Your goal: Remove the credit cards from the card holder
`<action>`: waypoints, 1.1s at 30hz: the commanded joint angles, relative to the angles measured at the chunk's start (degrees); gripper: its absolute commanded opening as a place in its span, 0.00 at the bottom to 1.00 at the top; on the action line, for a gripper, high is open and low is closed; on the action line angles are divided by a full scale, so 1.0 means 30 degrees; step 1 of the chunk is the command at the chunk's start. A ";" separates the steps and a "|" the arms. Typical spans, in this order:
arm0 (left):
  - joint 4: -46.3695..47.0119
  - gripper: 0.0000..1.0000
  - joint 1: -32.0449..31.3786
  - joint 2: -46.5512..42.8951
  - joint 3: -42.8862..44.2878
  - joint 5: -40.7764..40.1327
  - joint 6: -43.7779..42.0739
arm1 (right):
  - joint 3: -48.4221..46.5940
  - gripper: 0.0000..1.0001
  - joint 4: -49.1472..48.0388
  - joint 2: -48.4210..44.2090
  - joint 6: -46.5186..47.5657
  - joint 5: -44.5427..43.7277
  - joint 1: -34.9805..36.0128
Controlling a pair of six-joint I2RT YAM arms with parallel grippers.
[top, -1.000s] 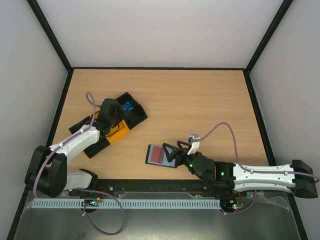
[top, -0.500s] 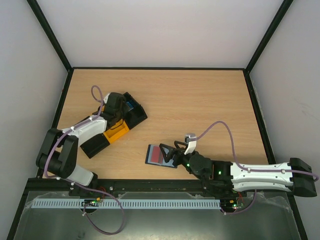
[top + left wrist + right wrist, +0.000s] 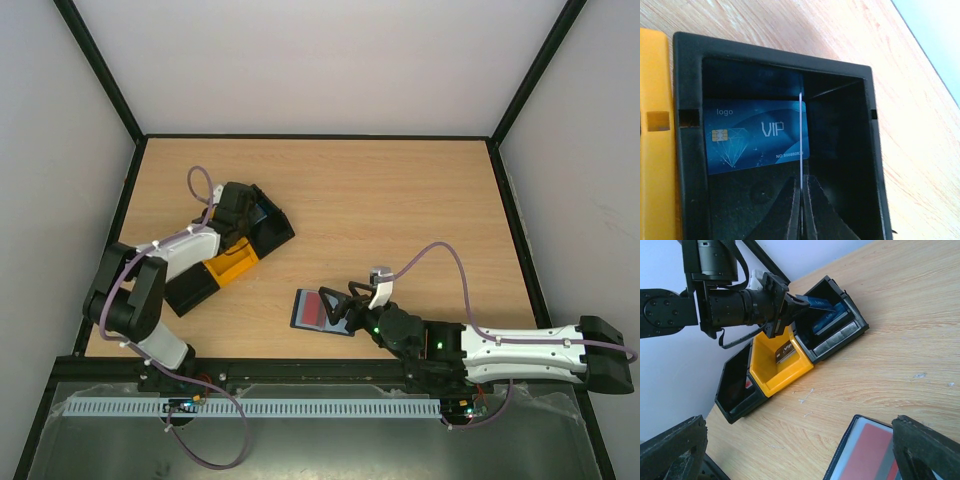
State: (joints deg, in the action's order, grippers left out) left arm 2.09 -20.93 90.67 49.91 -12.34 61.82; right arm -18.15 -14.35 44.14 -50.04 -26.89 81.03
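Note:
The card holder (image 3: pixel 303 310) lies open near the table's front edge, a red card (image 3: pixel 874 454) showing in its clear pocket. My right gripper (image 3: pixel 341 306) hovers over its right half, open, and its fingers (image 3: pixel 675 450) straddle the holder (image 3: pixel 852 450) in the right wrist view. My left gripper (image 3: pixel 801 185) is shut on a thin credit card (image 3: pixel 800 130) seen edge-on, held upright inside a black tray (image 3: pixel 690 100). From the right wrist view that held card (image 3: pixel 815 302) looks blue. Another blue VIP card (image 3: pixel 752 137) leans upright in the tray.
Three box trays sit in a diagonal row at the left: a black tray (image 3: pixel 276 226), a yellow tray (image 3: pixel 233 264) with a dark card (image 3: pixel 784 352), and a second black tray (image 3: pixel 188 291) with a white and red card (image 3: pixel 748 384). Black frame rails border the table.
The left arm has swung its gripper toward the back, over the rear black tray. The right gripper crept slightly left over the card holder, then stayed put.

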 commanded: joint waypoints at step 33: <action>-0.0351 0.15 0.0062 0.2309 0.1664 -0.0838 -0.1235 | -0.0273 0.98 0.0580 -0.0641 0.0062 -0.0915 0.0116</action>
State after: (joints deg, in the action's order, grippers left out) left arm 2.87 -20.93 96.86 53.06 -13.52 59.35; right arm -18.15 -13.87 43.13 -49.95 -27.49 81.03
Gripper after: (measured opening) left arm 0.144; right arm 0.977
